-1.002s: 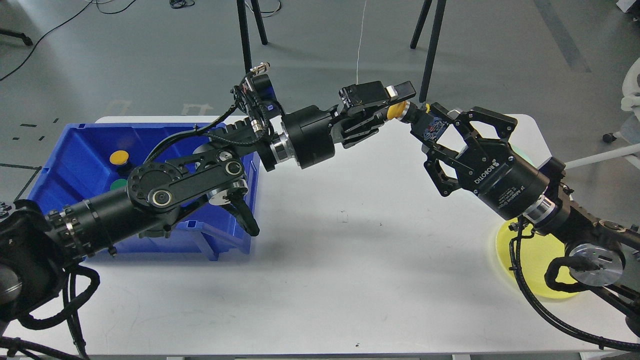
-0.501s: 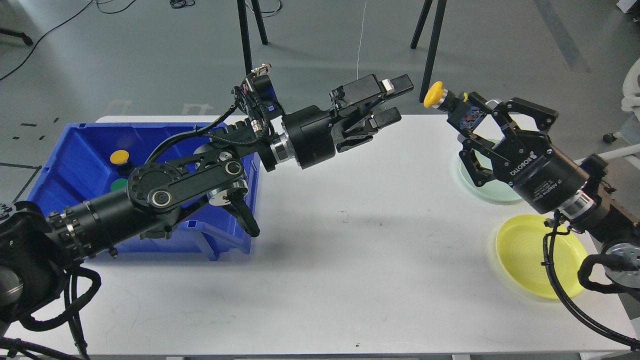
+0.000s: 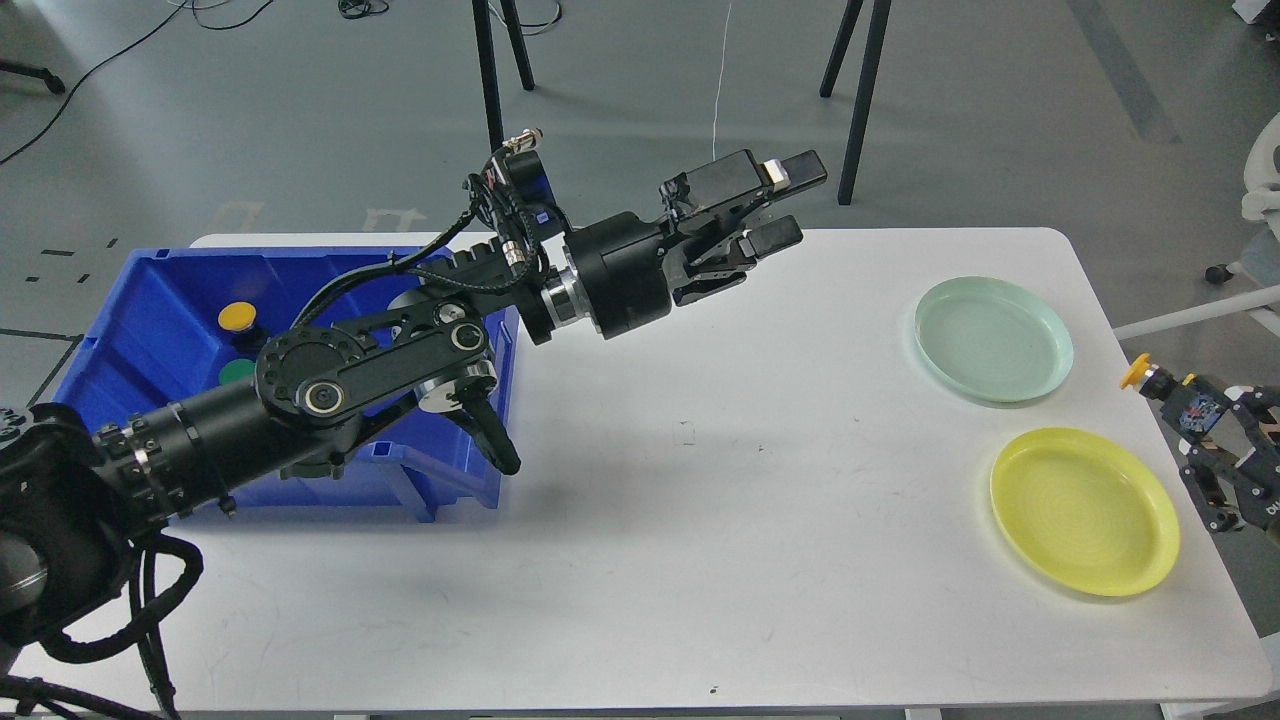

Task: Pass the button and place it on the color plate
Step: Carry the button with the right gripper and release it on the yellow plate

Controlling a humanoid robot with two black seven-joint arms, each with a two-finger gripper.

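Observation:
My left gripper [image 3: 785, 205] is open and empty, held above the back middle of the white table [image 3: 700, 520]. My right gripper [image 3: 1200, 415] is at the far right edge of the view, past the table's right side, shut on a yellow-capped button [image 3: 1150, 378]. The yellow plate [image 3: 1085, 510] lies at the front right of the table, just left of that gripper. The pale green plate [image 3: 993, 338] lies behind it. Both plates are empty.
A blue bin [image 3: 150, 330] stands at the table's left, partly hidden by my left arm. It holds a yellow button [image 3: 238, 316] and a green button [image 3: 236, 371]. Dark stand legs [image 3: 855, 110] rise behind the table.
My right gripper has drawn back to the right with the yellow button, from the handover point to beyond the table's right edge. My left gripper opened, released the button and stays in place.

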